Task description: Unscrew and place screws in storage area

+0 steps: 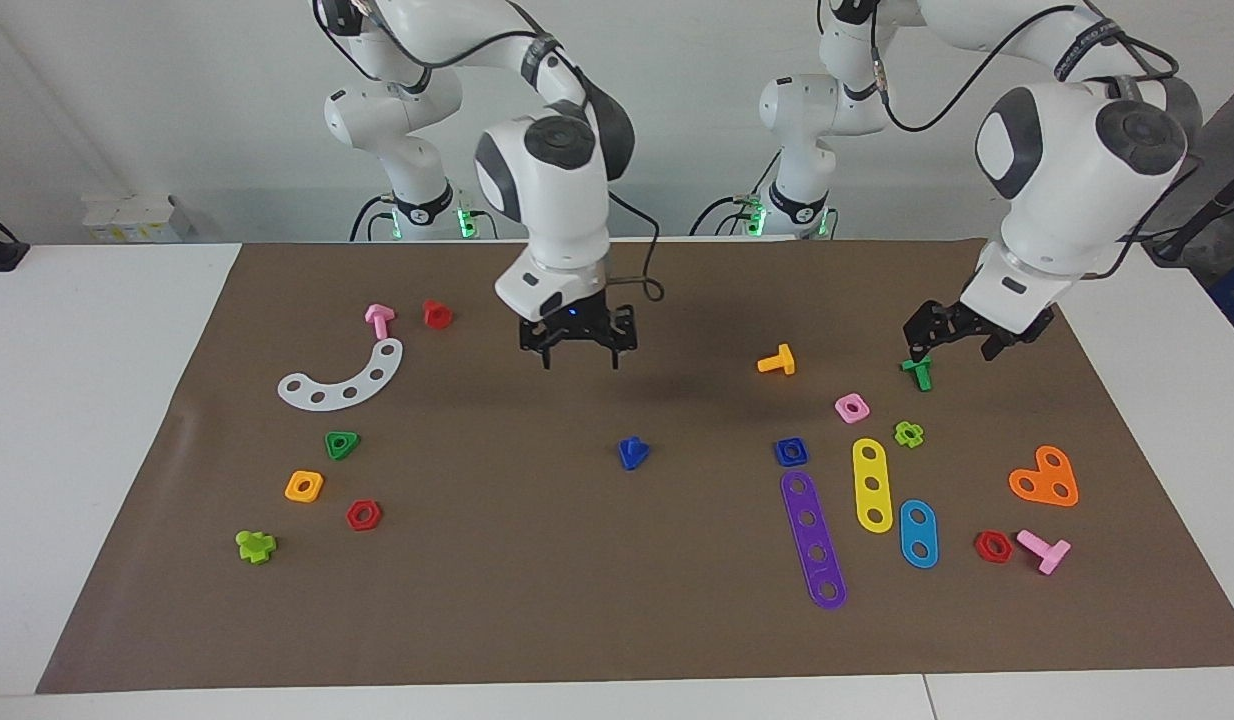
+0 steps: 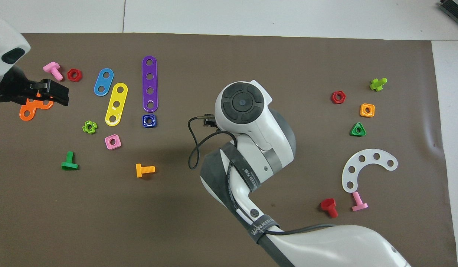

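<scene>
The right gripper (image 1: pixel 581 352) hangs spread and empty above the mat (image 1: pixel 537 600) near the dark-blue triangular-headed screw (image 1: pixel 631 453); the left gripper's (image 1: pixel 962 338) claw is open too.

Both arms are glossy white with rounded shells, dark grey joint caps and grey bands at the joints, and each ends in a black pincer: the right pincer (image 1: pixel 581 352) shows a small blue light on its mount, the left pincer (image 1: pixel 959 338) is plain black. Black cables run along the links, strapped on with dark bands bearing white lettering. Green lights glow at the two bases.
</scene>
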Robot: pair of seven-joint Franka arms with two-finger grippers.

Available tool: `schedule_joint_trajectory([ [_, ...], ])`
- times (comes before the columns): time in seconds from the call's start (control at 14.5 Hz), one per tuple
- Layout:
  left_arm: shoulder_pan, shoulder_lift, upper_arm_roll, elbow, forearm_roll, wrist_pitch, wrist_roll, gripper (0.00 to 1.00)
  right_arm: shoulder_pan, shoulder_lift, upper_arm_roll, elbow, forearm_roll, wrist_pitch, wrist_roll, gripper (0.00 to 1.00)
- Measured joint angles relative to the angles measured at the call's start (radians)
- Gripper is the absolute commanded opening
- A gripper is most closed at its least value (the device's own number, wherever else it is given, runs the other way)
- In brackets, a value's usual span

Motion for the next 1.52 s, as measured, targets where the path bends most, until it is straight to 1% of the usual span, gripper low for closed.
schedule_joint_trajectory([
  [0.14,0.000,-0.015,0.000,-0.010,0.000,-0.002,0.001,1.00,0.015,0.074,0.000,0.020,-0.031,0.073,0.001,0.94],
  [0.21,0.000,-0.015,0.000,-0.020,0.000,0.001,0.001,1.00,0.015,0.100,-0.001,0.025,-0.042,0.101,0.001,0.87],
  [0.35,0.000,-0.015,-0.001,-0.044,0.000,0.018,0.002,1.00,0.013,0.129,-0.006,0.029,-0.052,0.133,0.001,0.68],
  [0.41,0.000,-0.015,-0.001,-0.050,0.000,0.023,0.002,1.00,0.013,0.131,-0.008,0.029,-0.052,0.132,0.001,0.60],
  [0.48,0.000,-0.016,-0.001,-0.053,0.000,0.026,0.002,1.00,0.013,0.132,-0.008,0.028,-0.052,0.129,0.001,0.52],
  [0.55,0.000,-0.017,-0.001,-0.056,0.000,0.028,0.002,1.00,0.013,0.132,-0.008,0.025,-0.052,0.128,0.001,0.48],
  [1.04,-0.003,-0.035,-0.005,-0.090,0.000,0.040,0.002,1.00,0.014,0.132,-0.008,0.004,-0.052,0.135,0.001,0.47],
  [1.11,-0.001,-0.037,-0.003,-0.092,0.000,0.040,0.002,1.00,0.014,0.132,-0.008,0.004,-0.052,0.141,0.001,0.44],
  [1.18,0.003,-0.037,-0.001,-0.093,0.000,0.041,0.002,1.00,0.014,0.132,-0.008,0.004,-0.053,0.151,0.001,0.34],
  [1.24,0.009,-0.038,0.002,-0.093,0.000,0.041,0.002,1.00,0.014,0.132,-0.008,0.003,-0.053,0.154,0.000,0.15],
  [1.31,0.015,-0.038,0.005,-0.094,0.000,0.042,0.002,1.00,0.014,0.132,-0.008,0.003,-0.053,0.156,-0.004,0.00],
  [1.52,0.031,-0.038,0.006,-0.094,0.000,0.043,0.002,1.00,0.015,0.132,-0.008,0.001,-0.054,0.156,-0.013,0.00],
])
